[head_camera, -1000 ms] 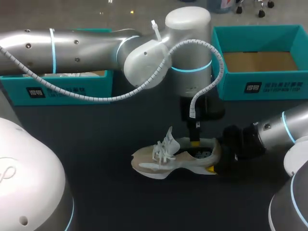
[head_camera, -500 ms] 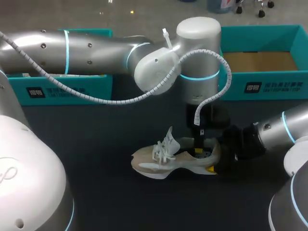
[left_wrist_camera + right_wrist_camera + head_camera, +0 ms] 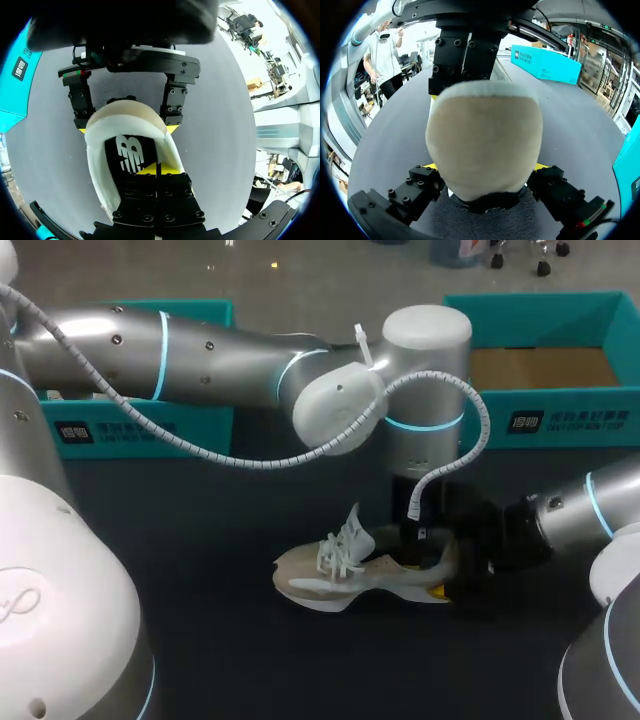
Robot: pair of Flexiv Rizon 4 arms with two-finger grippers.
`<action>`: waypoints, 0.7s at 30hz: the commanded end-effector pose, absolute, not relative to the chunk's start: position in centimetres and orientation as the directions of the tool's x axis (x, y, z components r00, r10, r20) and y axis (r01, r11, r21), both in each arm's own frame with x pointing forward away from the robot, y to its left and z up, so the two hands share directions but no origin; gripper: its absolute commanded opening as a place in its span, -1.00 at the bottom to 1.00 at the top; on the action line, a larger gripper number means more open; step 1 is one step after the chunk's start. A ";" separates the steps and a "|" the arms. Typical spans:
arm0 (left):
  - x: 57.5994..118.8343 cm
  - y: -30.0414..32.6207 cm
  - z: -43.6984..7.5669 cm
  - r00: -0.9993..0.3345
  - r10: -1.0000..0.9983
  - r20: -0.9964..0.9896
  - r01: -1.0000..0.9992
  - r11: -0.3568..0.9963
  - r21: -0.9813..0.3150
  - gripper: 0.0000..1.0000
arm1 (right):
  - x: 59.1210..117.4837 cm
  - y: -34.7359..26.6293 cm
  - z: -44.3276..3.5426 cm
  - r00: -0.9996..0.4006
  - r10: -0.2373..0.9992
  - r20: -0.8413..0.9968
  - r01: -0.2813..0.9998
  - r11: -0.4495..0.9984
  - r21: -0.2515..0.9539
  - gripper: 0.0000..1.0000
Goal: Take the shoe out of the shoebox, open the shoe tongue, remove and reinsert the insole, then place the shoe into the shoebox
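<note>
A white and beige sneaker (image 3: 345, 575) lies on the dark table, toe to the left, its tongue and laces standing up. My left arm reaches over from the left, and its gripper (image 3: 418, 548) points down into the shoe's opening. In the left wrist view that gripper (image 3: 156, 170) is shut, its yellow tips resting against the black insole (image 3: 127, 155); I cannot tell whether they pinch it. My right gripper (image 3: 447, 578) comes in from the right and clasps the heel (image 3: 482, 140) from both sides, its yellow tips (image 3: 432, 166) against the heel's flanks.
A teal shoebox (image 3: 540, 422) stands open at the back right, showing a brown cardboard floor. A second teal box (image 3: 140, 425) stands at the back left, partly behind my left arm.
My left arm has swung to the right and its gripper has dropped lower into the shoe's opening. The shoe and my right gripper have stayed put.
</note>
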State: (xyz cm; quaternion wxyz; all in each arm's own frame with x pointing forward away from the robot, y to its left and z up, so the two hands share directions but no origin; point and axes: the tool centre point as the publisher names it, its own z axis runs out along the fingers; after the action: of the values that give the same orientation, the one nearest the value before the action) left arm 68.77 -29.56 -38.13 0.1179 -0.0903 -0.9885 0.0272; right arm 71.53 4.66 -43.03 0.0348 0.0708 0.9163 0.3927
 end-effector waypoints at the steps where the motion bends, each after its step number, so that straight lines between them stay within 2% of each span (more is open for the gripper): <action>1: 68.4 -28.9 -38.2 -0.960 0.174 0.219 0.160 0.984 -0.079 -1.00 | 71.6 4.8 -43.2 -0.987 0.158 -0.009 0.102 0.683 0.724 -1.00; 4: 68.6 -28.7 -38.3 -0.960 0.167 0.226 0.153 0.985 -0.078 -0.84 | 71.6 4.8 -43.2 -0.987 0.158 -0.009 0.102 0.683 0.724 -1.00; 7: 68.5 -28.6 -38.0 -0.959 0.169 0.226 0.153 0.984 -0.088 -1.00 | 71.6 4.8 -43.2 -0.987 0.158 -0.009 0.102 0.683 0.724 -1.00; 21: 68.6 -27.8 -37.6 -0.957 0.184 0.223 0.171 0.982 -0.078 -1.00 | 71.6 4.8 -43.2 -0.987 0.158 -0.009 0.102 0.683 0.724 -1.00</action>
State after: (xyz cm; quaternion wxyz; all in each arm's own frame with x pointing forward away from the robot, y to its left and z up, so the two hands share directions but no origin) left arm 68.66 -27.86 -37.68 0.1168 -0.0884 -0.9887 0.0304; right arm 71.53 4.67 -43.01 0.0347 0.0707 0.9164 0.3925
